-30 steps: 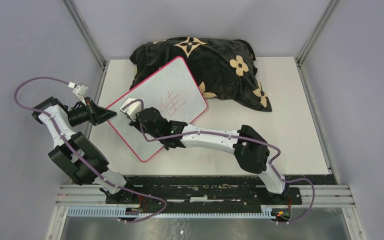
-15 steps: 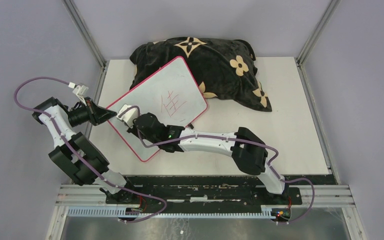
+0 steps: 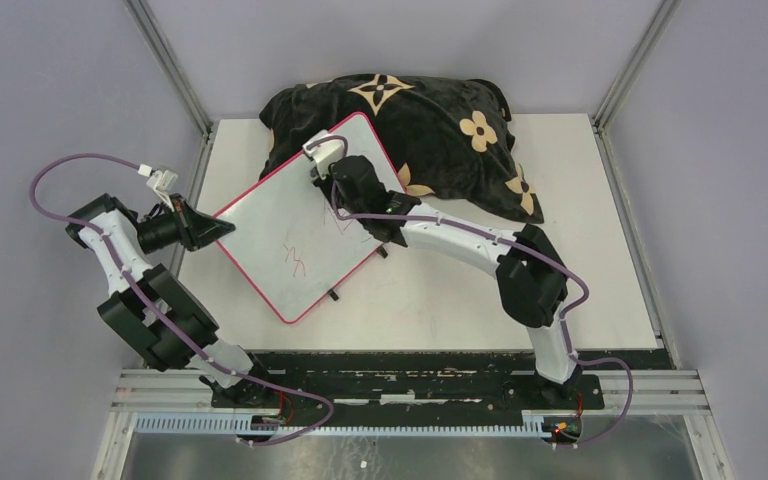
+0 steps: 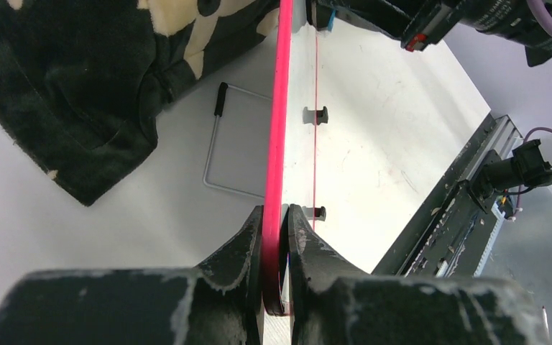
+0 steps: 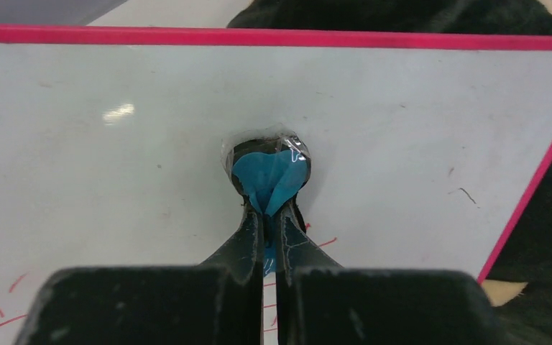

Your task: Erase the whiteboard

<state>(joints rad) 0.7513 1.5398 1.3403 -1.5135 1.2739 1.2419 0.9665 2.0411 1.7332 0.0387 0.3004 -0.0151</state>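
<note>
Whiteboard (image 3: 295, 235) sits tilted on table (image 3: 580, 260), its far corner resting against cushion (image 3: 450, 115). Left gripper (image 4: 276, 223) is clamped on the board's pink rim, at the corner pointing left, away from cushion. Right gripper (image 5: 268, 214) is pressed together on blue pad (image 5: 269, 176); the pad touches the board face near the cushion-side edge. Red marks (image 3: 295, 262) are on the board half away from cushion.
</note>
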